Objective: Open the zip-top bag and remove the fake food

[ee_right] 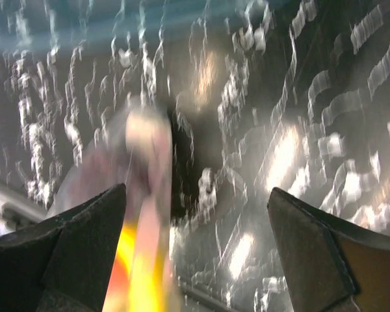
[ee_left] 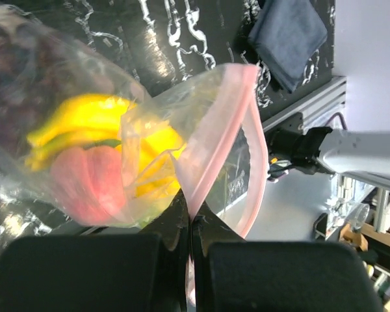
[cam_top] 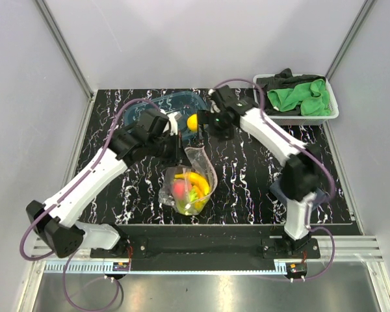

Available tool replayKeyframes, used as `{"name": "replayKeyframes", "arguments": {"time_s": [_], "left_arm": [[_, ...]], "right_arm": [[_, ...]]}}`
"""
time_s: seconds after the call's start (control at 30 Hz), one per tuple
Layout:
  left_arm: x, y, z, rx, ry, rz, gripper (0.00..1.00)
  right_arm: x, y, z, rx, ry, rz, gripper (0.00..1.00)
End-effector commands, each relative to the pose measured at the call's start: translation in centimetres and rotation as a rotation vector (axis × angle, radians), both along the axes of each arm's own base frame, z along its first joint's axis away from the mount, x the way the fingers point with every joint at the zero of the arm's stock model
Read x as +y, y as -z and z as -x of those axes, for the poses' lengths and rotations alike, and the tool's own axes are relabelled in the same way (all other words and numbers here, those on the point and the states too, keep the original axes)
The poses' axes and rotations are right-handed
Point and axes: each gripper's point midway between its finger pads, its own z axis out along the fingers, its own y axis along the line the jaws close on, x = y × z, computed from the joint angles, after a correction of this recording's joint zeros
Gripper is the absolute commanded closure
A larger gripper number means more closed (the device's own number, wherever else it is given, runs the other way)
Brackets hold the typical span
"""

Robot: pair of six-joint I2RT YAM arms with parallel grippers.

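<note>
Shut left gripper (ee_left: pixel 190 224) pinching zip-top bag (cam_top: pixel 201 170) by its pink strip, mid-table, likely to hold mouth up. Most fake food (cam_top: pixel 188 187) inside. Wide-open right gripper (cam_top: pixel 207 123), empty, beside lemon (cam_top: pixel 192 122) at far tray (cam_top: pixel 157 103).

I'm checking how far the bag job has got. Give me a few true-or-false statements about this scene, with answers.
1. The left gripper pinches the bag by its pink strip. True.
2. The right gripper is shut on something. False: its jaws stand wide open and hold nothing.
3. The bag is empty. False: the banana and peach are inside.
4. A green cloth lies in the white bin. True.
5. The lemon is in the bag. False: it is outside, near the right gripper.
</note>
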Motion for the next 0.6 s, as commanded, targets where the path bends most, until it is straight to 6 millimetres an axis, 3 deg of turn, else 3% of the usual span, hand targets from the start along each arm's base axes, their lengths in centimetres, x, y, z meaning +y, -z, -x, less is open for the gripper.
{"name": "replayKeyframes", "arguments": {"time_s": [0.0,0.03,0.07,0.1,0.13,0.17,0.2,0.23,0.27,0.37,0.57], "left_arm": [[-3.6,-2.1,-1.4,-0.041,0.057,0.135,1.00],[-4.0,-2.1,-1.7,-0.044,0.059,0.140,1.00],[-4.3,-2.1,-1.8,-0.044,0.065,0.145,1.00],[-4.6,-2.1,-1.9,-0.038,0.070,0.151,1.00],[-5.2,-1.7,-2.1,-0.022,0.084,0.157,1.00],[-5.5,-1.5,-2.2,-0.011,0.091,0.158,1.00],[-6.2,-1.4,-2.6,-0.007,0.099,0.164,1.00],[-6.6,-1.4,-2.6,0.001,0.112,0.170,1.00],[-6.9,-1.6,-2.8,-0.002,0.118,0.175,1.00],[-8.2,-2.2,-3.4,-0.001,0.136,0.192,1.00],[-9.9,-3.2,-4.0,-0.012,0.155,0.210,1.00]], "right_arm": [[-4.1,-5.5,5.1,-0.055,0.075,-0.112,0.07],[-4.8,-5.5,6.1,-0.048,0.092,-0.118,0.08],[-5.7,-3.8,7.8,0.001,0.123,-0.106,0.09],[-6.2,-5.6,8.9,-0.039,0.130,-0.152,0.11],[-6.3,-5.7,9.8,-0.035,0.135,-0.174,0.14],[-6.7,-4.3,11.2,0.015,0.158,-0.183,0.15],[-6.7,-5.7,12.1,-0.007,0.151,-0.241,0.18],[-6.8,-5.0,13.0,0.015,0.153,-0.256,0.28],[-6.5,-6.1,13.9,0.013,0.139,-0.305,0.34],[-6.1,-7.8,15.0,0.003,0.095,-0.358,0.49],[-5.6,-11.1,15.4,-0.061,0.079,-0.436,0.53]]}}
